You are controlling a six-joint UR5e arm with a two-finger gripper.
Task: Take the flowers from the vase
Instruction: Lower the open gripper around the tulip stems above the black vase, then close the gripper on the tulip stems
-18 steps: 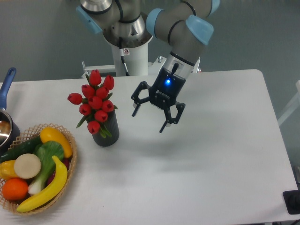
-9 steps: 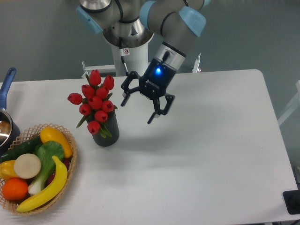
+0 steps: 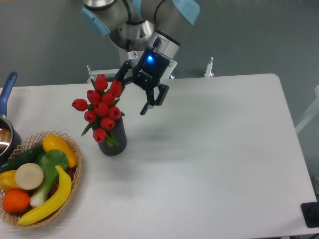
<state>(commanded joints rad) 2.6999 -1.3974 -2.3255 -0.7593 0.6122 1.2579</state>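
One spread-jawed gripper beside flowers in vase, fruit basket left, pot behind

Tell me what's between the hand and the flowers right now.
Nothing, in the camera view. The open hand hangs just right of the flowers, one finger overlapping the top bud. Contact can't be judged.

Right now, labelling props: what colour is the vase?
Matte black vase, clearest in the fixed camera view.

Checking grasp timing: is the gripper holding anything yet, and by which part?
Nothing is held. The gripper is open beside the flowers, which stand in the vase.
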